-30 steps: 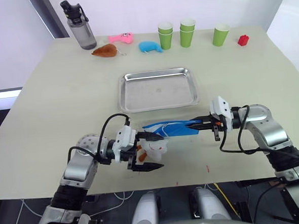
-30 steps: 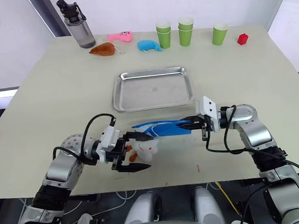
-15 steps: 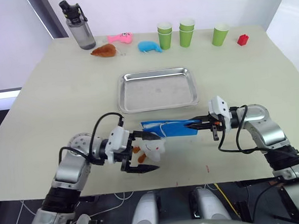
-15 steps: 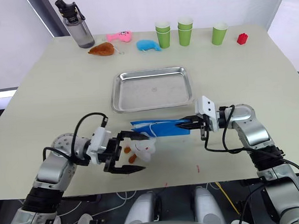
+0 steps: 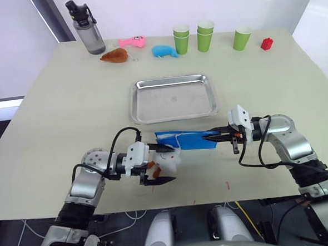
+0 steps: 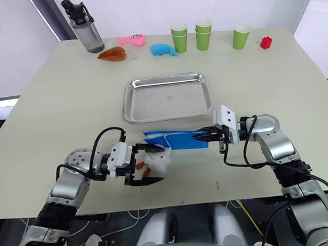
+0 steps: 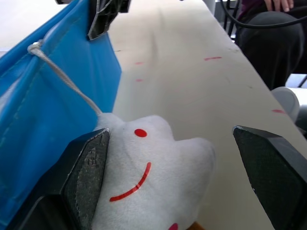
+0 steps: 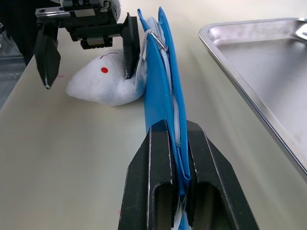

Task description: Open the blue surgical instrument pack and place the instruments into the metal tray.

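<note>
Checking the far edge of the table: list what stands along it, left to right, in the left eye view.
Grey water bottle → brown plush toy → pink toy → blue toy → stacked green cups → second green cup stack → single green cup → small red object.

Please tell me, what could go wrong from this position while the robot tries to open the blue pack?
1. The left hand is open around the white plush toy, not the blue surgical instrument pack; closing could grab the toy instead.
2. A white cord ties the toy to the pack, so pulling might drag the pack.
3. The right hand pinches the pack shut on edge, beside the metal tray; instruments might spill onto the table.
</note>
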Action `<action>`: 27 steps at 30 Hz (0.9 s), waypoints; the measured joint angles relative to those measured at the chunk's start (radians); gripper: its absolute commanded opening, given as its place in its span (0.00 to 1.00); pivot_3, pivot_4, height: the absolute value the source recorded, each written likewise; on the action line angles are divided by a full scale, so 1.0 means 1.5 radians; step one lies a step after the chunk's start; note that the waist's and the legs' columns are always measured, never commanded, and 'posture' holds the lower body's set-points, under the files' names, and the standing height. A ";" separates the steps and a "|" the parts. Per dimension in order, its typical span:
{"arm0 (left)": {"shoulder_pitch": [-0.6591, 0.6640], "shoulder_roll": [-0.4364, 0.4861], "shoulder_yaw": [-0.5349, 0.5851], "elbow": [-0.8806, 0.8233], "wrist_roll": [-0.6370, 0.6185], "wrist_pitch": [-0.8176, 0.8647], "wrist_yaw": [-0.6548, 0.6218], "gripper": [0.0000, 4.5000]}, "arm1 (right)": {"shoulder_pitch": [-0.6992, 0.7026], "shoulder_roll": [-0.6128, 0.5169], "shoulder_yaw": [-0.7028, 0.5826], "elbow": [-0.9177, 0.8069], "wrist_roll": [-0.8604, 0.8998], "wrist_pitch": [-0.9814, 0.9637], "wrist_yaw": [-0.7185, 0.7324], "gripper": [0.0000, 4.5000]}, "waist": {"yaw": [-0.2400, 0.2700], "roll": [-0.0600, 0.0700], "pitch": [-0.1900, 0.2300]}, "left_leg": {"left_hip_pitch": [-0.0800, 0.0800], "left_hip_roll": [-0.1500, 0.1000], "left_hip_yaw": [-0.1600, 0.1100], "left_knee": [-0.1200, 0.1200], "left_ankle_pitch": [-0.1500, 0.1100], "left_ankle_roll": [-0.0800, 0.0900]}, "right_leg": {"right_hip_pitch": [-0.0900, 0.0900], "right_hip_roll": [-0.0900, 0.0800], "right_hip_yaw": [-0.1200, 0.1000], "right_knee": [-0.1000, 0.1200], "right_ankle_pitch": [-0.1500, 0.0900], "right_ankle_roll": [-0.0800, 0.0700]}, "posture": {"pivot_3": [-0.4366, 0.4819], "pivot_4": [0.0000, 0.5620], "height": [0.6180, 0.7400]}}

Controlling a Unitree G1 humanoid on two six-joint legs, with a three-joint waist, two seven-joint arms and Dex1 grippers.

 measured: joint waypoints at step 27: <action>-0.108 0.117 0.092 0.219 -0.032 -0.048 -0.046 0.02 | -0.008 0.012 0.003 0.016 -0.005 -0.021 0.002 0.00 | -0.003 0.000 0.000 | 0.000 0.001 0.000 -0.001 0.000 0.000 | 0.000 0.001 0.000 -0.001 0.000 0.000 | 0.48 0.27 0.95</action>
